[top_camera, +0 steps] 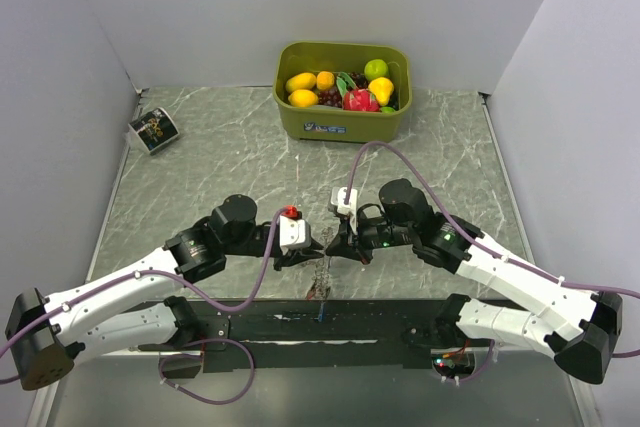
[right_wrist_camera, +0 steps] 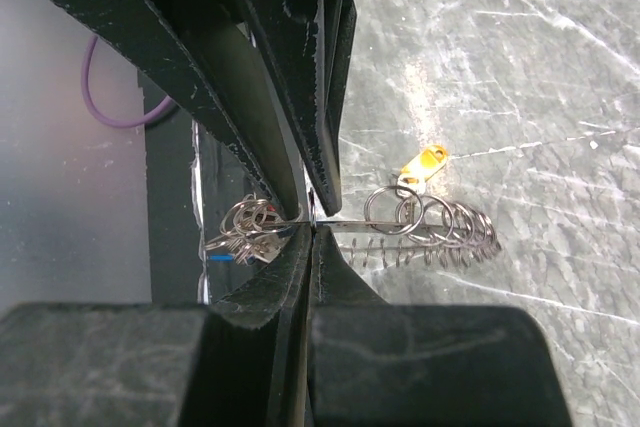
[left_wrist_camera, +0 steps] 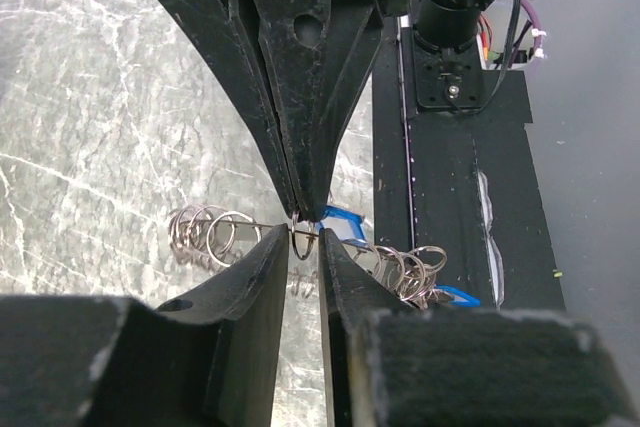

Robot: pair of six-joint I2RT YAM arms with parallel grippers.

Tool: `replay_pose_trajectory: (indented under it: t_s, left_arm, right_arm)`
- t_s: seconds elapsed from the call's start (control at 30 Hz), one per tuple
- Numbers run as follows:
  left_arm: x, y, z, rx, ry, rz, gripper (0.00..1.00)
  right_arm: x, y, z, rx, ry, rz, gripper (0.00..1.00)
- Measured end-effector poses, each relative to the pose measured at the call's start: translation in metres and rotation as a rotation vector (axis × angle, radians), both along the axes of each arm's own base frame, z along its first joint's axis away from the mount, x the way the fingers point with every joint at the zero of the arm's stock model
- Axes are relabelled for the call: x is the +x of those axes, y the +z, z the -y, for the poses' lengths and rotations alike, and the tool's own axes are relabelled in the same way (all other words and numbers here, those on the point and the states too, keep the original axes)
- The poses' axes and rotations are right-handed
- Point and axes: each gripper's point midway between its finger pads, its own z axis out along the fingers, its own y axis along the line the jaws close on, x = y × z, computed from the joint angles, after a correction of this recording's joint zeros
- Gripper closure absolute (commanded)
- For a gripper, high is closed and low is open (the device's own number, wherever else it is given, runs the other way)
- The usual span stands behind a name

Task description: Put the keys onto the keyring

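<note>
The keyring [right_wrist_camera: 352, 226] is a thin metal wire strung with several small rings [right_wrist_camera: 440, 219], held level well above the marble table. My right gripper [right_wrist_camera: 312, 231] is shut on the wire at its middle. My left gripper [left_wrist_camera: 304, 245] faces it from the other side. Its jaws stand a narrow gap apart, with one small ring and the wire [left_wrist_camera: 258, 225] between them. Blue-tagged keys [left_wrist_camera: 345, 219] hang by a bunch of rings [left_wrist_camera: 415, 269] on one end. A yellow-tagged key [right_wrist_camera: 424, 161] hangs at the other. In the top view both grippers [top_camera: 322, 250] meet near the front edge.
A green bin [top_camera: 343, 119] of toy fruit stands at the back centre. A small printed card [top_camera: 153, 130] lies at the back left. A black strip [top_camera: 330, 322] runs along the near edge under the arm bases. White walls close in the left and right sides.
</note>
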Motion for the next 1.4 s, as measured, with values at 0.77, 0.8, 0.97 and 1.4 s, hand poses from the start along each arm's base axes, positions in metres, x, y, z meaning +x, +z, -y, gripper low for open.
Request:
replay_pose_trajectory:
  t_s: [0.77,0.8,0.97,1.4]
  left_arm:
    - [0.0011,0.0020,0.0026,-0.011,-0.003,0.002,0.99]
    - [0.0012,0.0019,0.0026,-0.011,-0.003,0.002,0.99]
    - [0.0021,0.0023,0.0022,-0.012,0.006,0.000,0.99]
    - [0.0067,0.0050,-0.0002,-0.087,0.062,0.007,0.99]
  right_arm:
    - [-0.0023,-0.0005,-0.0011,0.001,0.007,-0.004,1.00]
    - [-0.0023,-0.0005,-0.0011,0.001,0.006,-0.004,1.00]
    - [-0.0017,-0.0005,-0.0020,0.006,0.001,-0.006,1.00]
    - [-0.0004,0.0041,-0.0050,0.028,-0.013,-0.018,0.54]
